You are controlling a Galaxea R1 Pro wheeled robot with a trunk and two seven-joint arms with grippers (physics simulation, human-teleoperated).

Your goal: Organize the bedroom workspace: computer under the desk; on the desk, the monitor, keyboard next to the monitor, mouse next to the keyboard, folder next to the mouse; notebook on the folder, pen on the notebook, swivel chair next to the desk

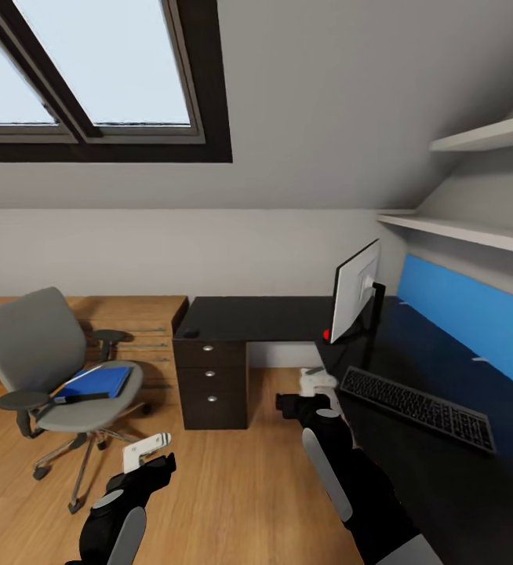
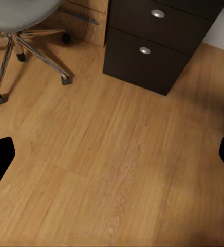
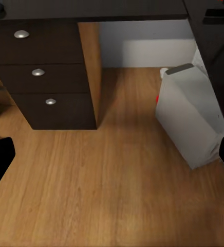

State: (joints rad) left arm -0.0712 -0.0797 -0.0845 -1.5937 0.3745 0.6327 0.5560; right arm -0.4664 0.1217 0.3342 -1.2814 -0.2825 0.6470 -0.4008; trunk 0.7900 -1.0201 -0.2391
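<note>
While both jaws hang released, the right wrist camera reveals the computer [image 3: 190, 114] underneath.

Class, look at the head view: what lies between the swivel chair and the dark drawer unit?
Bare wooden floor separates the swivel chair from the drawer unit; behind that gap stands a light wooden cabinet. The head view shows this.

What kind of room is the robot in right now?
Likely an attic home office or study: a slanted skylight, a dark desk with monitor and keyboard, and a swivel chair.
</note>
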